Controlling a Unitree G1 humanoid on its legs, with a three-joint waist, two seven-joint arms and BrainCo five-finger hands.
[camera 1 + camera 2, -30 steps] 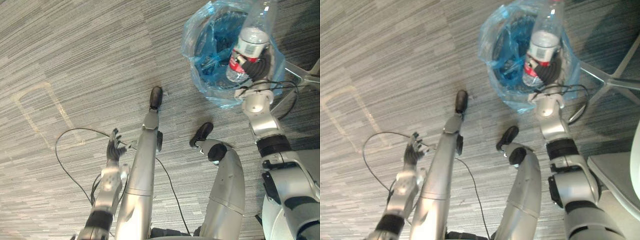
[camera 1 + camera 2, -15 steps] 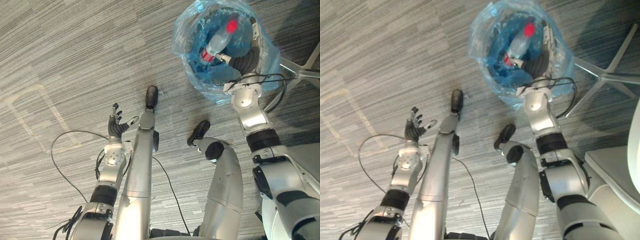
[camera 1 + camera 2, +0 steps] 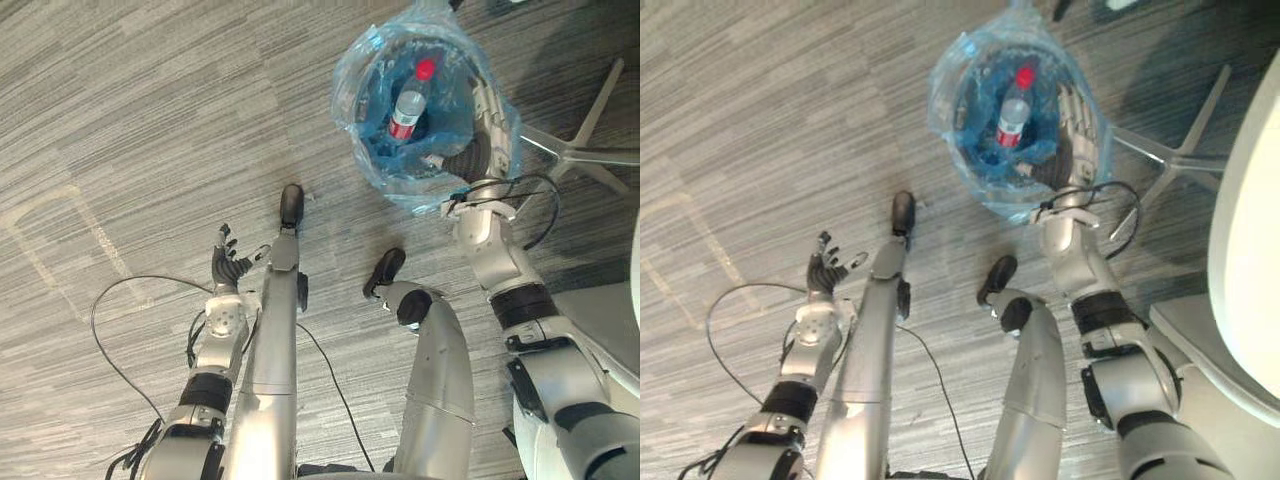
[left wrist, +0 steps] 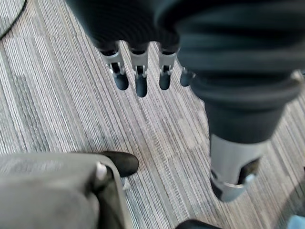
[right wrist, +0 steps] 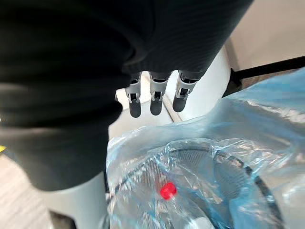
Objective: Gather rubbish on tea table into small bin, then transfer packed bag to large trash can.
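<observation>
There, the right hand (image 3: 487,118) hung at the rim of the small bin (image 3: 352,110), which was lined with blue plastic, its fingers straight and nothing in them. Just beside its fingertips the bottle (image 3: 405,103) stood inside the bin, red cap up. The left hand (image 3: 229,268), fingers spread and empty, hovered above the carpeted floor (image 3: 130,120).

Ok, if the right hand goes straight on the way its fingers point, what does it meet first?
Probably the far rim of the blue bag, just past the straight fingers of the right hand; beyond it, a white object. Depth is unclear.
</observation>
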